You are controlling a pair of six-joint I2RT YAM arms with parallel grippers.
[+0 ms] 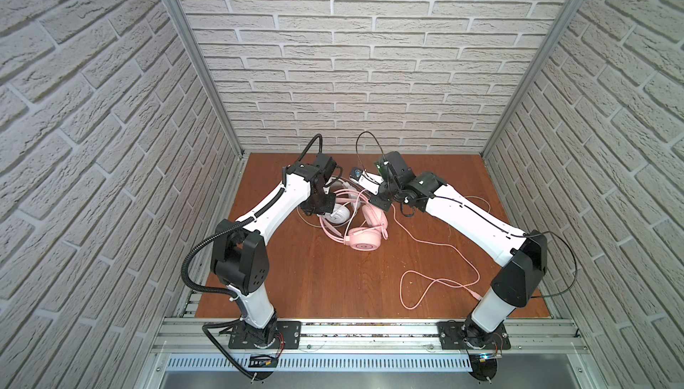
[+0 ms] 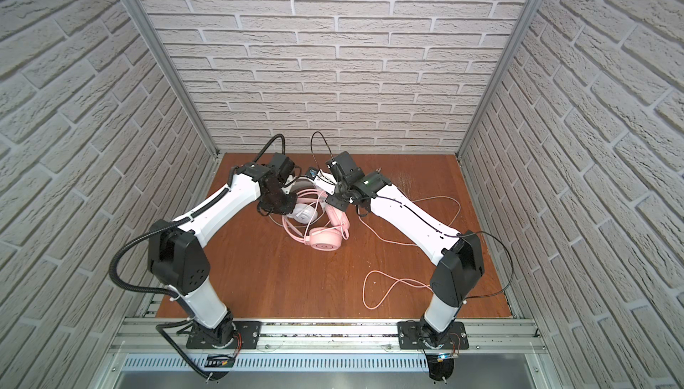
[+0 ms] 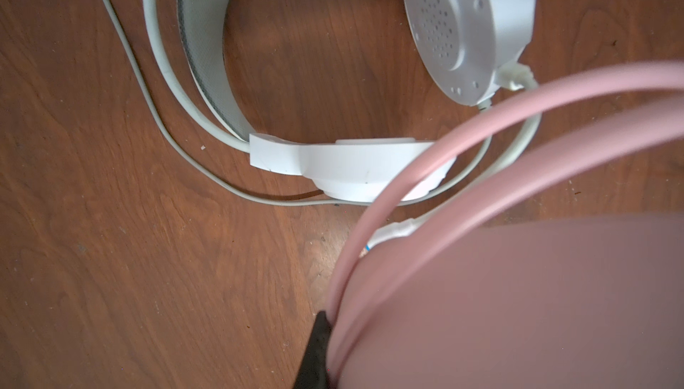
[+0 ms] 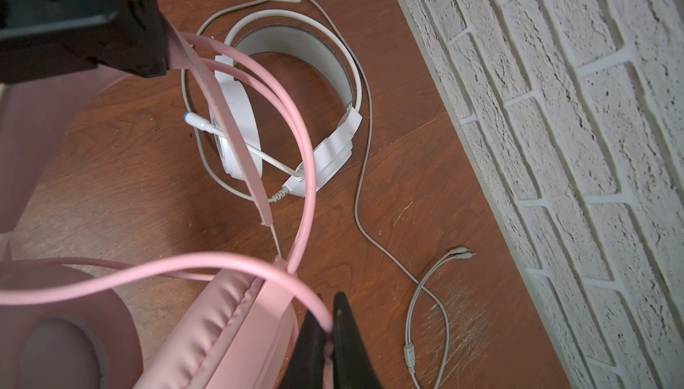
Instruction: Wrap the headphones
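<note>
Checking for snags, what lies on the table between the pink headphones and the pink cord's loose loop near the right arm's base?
Bare table, crossed only by the pink cord, in both top views.

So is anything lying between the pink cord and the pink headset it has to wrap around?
Yes. The pink headset lies with its bands over the white headset. The right tool is shut on the pink cord; winding it could catch the white headset.
</note>
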